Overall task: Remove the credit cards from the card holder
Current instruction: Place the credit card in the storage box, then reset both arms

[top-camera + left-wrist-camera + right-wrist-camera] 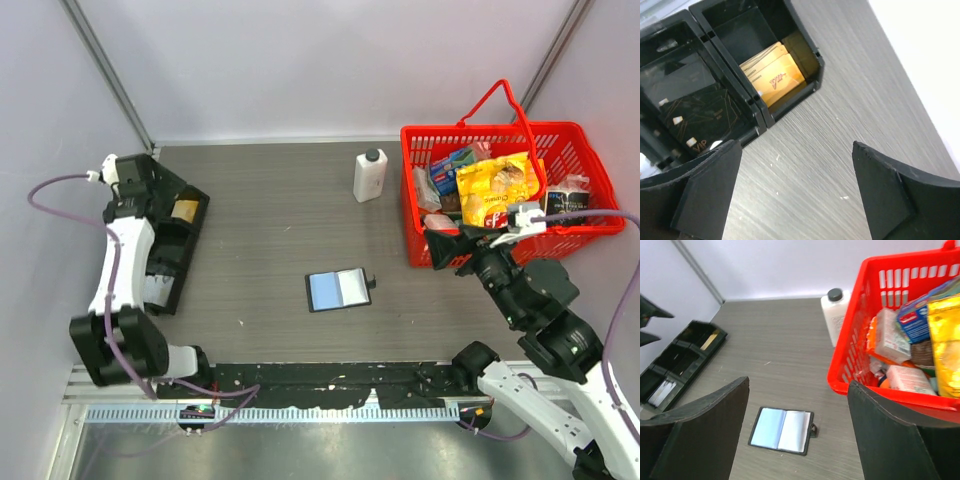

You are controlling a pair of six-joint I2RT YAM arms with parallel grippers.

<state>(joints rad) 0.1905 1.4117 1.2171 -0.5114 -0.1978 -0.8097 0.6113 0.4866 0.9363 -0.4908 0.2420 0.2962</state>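
Card holder [338, 306] lies open, credit cards [325, 291] inside; far left of it, left gripper [795, 170] gapes wide, empty, by tray [185, 235]; to its right, right gripper [797, 407] likewise.

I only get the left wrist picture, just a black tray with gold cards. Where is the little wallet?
Observer: The small black bifold card holder lies open and flat on the grey table, apart from the black compartment tray.
Visitor: Anything in it?
Observer: Light blue credit cards show in both halves.
Visitor: And the other arm?
Observer: The right tool hangs open beside a red plastic basket.
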